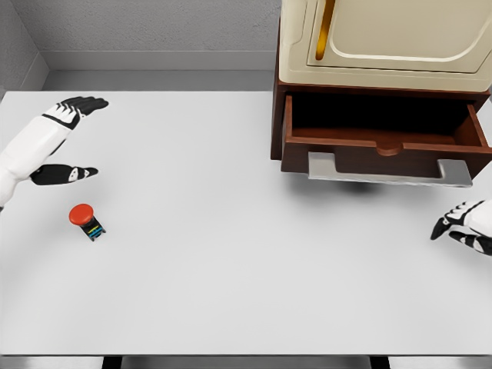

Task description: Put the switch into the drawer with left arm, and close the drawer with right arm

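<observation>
The left hand (58, 142) hovers with black fingers spread wide, holding nothing, just above the small red-capped push-button switch (86, 221) lying on the white table (231, 254). To grasp well, it should probably drop over the cap and pinch the dark body (it looks tilted). The dark wooden drawer (384, 142) stands open, well apart; the right hand (467, 224) rests at the table's right edge, fingers loosely relaxed.

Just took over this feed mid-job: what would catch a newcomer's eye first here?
The switch, with its bright red cap, stands alone on the white table at the left, just below the open left hand. At upper right, the dark wooden drawer hangs pulled out and looks empty, under a cream cabinet. The right hand only peeks in at the right edge.
</observation>
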`<state>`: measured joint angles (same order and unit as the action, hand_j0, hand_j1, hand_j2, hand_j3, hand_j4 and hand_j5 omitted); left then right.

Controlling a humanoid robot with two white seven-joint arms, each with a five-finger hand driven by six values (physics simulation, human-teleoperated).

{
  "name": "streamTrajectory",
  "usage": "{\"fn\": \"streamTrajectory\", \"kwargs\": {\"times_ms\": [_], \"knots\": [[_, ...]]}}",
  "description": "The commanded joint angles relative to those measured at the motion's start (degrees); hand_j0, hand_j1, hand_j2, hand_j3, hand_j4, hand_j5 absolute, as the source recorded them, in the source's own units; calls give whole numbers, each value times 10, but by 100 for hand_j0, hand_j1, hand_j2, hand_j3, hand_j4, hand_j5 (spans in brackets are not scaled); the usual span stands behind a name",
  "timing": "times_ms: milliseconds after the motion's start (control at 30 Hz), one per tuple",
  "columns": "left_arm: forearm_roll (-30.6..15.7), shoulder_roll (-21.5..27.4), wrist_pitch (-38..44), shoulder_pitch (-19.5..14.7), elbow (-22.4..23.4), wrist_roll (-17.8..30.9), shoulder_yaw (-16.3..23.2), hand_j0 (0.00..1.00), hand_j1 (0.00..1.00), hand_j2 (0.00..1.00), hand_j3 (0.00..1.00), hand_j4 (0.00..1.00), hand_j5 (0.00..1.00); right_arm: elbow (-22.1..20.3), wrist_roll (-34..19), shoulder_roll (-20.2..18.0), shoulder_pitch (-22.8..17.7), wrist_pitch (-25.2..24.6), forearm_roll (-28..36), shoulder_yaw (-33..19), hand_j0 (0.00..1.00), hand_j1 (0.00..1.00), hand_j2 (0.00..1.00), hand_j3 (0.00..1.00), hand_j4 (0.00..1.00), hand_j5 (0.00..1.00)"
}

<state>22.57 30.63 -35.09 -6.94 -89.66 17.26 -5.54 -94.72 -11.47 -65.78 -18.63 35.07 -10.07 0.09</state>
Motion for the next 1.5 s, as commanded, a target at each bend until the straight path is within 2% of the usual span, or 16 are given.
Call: {"fn": "streamTrajectory", "kwargs": {"times_ms": [0, 233, 400, 433, 533, 567, 600, 667, 700, 800, 900, 1067, 1100, 1133, 1367, 1467], "knots": [[-4, 0, 1, 0, 0, 0, -2, 100, 100, 100, 100, 100, 100, -6, 0, -1, 0, -1, 2, -2, 51, 51, 51, 51, 51, 51], [-42, 0, 1, 4, 9, -14, -31, 100, 100, 100, 100, 100, 100, -26, 1, 13, -1, -1, 0, -4, 59, 59, 59, 59, 59, 59], [-62, 1, 1, 4, 9, -22, -31, 100, 100, 100, 100, 100, 100, -29, 1, 14, -1, -1, -1, -4, 59, 59, 59, 59, 59, 59], [-187, 8, 1, 37, 4, -23, -25, 100, 100, 100, 100, 100, 100, -29, 0, 15, -4, -1, -7, -3, 54, 54, 54, 54, 54, 54], [-253, 11, 1, 47, -1, -22, 3, 100, 100, 100, 100, 100, 100, -30, 0, 15, -4, -1, -8, -1, 54, 54, 54, 54, 54, 54], [-253, 11, 1, 47, -1, -22, 4, 100, 100, 100, 100, 100, 100, -30, 0, 15, -4, -1, -8, -1, 54, 54, 54, 54, 54, 54], [-312, 44, 1, 92, -29, -21, 22, 100, 100, 100, 100, 100, 100, -32, 0, 15, -11, -1, -8, -1, 54, 54, 54, 54, 54, 54], [-321, 53, 1, 102, -35, -21, 21, 100, 100, 100, 100, 100, 100, -32, 0, 15, -12, -1, -8, -2, 54, 54, 54, 54, 54, 54], [-357, 55, 1, 103, -35, -21, 22, 100, 100, 100, 100, 100, 100, -31, 0, 14, -11, -1, -8, -3, 54, 54, 54, 54, 54, 54], [-364, 56, 1, 105, -35, -21, 21, 100, 100, 100, 100, 100, 100, -29, 0, 14, -11, -1, -8, -3, 55, 55, 55, 55, 55, 55], [-408, 61, 1, 106, -37, -21, 21, 100, 100, 100, 100, 100, 100, -29, 0, 15, -12, -1, -8, -4, 56, 56, 56, 56, 56, 56], [-419, 69, 1, 120, -46, -21, 21, 100, 100, 100, 100, 100, 100, -28, 0, 16, -11, -1, -8, -4, 56, 56, 56, 56, 56, 56], [-417, 73, 1, 173, -55, -21, 23, 100, 100, 100, 100, 100, 100, -31, 0, 28, -11, -1, -11, -4, 57, 57, 57, 57, 57, 57], [-417, 92, 1, 190, -56, -21, 24, 96, 96, 96, 96, 96, 96, -33, 0, 29, -11, -1, -11, -4, 57, 57, 57, 57, 57, 57], [-417, 94, 1, 222, -65, -21, 25, 97, 97, 97, 97, 97, 97, -37, -1, 36, -4, -1, -13, -4, 58, 58, 58, 58, 58, 58], [-414, 104, 1, 226, -64, -20, 50, 97, 97, 97, 97, 97, 97, -38, -1, 36, -3, -1, -14, -4, 59, 59, 59, 59, 59, 59]]}}
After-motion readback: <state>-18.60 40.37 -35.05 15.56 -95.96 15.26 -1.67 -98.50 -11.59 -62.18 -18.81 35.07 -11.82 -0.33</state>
